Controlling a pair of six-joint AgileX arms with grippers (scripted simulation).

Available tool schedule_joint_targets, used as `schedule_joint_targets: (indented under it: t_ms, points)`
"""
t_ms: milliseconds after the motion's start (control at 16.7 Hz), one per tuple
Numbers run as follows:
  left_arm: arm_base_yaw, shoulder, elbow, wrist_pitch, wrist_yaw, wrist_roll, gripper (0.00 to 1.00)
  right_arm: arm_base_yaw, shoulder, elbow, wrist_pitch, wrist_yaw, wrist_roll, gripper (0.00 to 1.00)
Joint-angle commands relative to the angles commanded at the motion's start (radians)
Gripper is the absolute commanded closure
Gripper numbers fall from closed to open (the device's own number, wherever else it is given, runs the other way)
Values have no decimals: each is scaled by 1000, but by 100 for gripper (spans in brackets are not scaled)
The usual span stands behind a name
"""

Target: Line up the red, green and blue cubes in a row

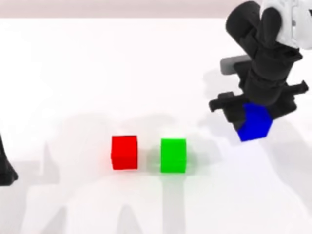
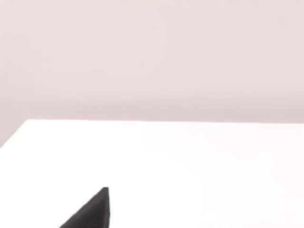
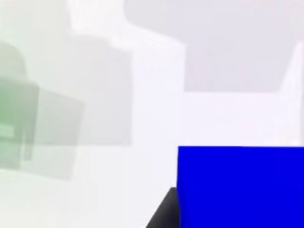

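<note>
Cubes, three, matte, plain-faced, sharp-edged, equal in size.

Red cube: flat on the white table, left of centre, square to the table's edges.

Green cube: flat on the table just to the red cube's right, a narrow strip of bare surface between them, the two level with each other in a row.

Blue cube: up and to the right of the green cube, apart from it, turned at an angle to the row. Right gripper, black, is closed on it from above; the cube juts out below the fingers. In the right wrist view the blue face fills the near corner beside one dark finger.

Open room: bare tabletop to the right of the green cube and between the red cube and the left arm; only soft grey shadows lie there.

Left arm: a dark sliver at the table's left edge; whether its gripper is wide or narrow cannot be told.
</note>
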Motion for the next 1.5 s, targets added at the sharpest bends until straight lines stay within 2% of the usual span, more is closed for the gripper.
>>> schedule_joint_targets:
  t_ms: [240,420,840,1260,1500]
  points:
    - [0,0,0,0,0,0,0,102,6,39,-26,6,251,100]
    - [0,0,0,0,0,0,0,152,5,56,-36,9,357,100]
    - [0,0,0,0,0,0,0,155,8,44,-19,8,377,100]
    - [0,0,0,0,0,0,0,165,69,-108,198,10,380,100]
    - [0,0,0,0,0,0,0,166,76,-122,215,10,380,100]
